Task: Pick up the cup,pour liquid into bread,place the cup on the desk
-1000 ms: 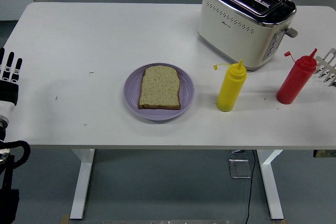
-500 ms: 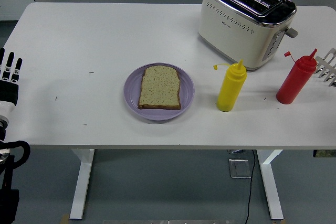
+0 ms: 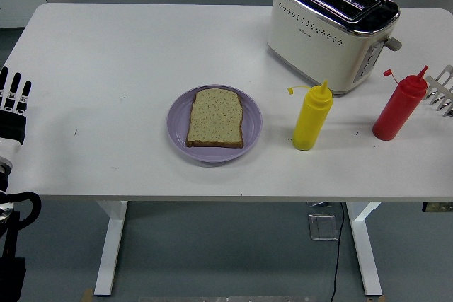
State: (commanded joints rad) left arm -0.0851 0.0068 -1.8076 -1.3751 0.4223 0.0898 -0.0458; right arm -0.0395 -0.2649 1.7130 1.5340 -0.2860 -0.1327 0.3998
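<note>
Flat speckled bread slice (image 3: 215,117) on round lilac plate (image 3: 178,127); left hand (image 3: 12,107) fingers straight, empty; right hand's (image 3: 440,90) unclear.

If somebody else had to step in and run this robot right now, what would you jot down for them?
Left hand: at the table's left edge, fingers spread, holding nothing.
Right hand: out of view; grip unclear.
No cup visible. The yellow bottle stands upright right of the purple plate holding the bread.
Done: nothing.
Left: pick up, pour, set down.
</note>
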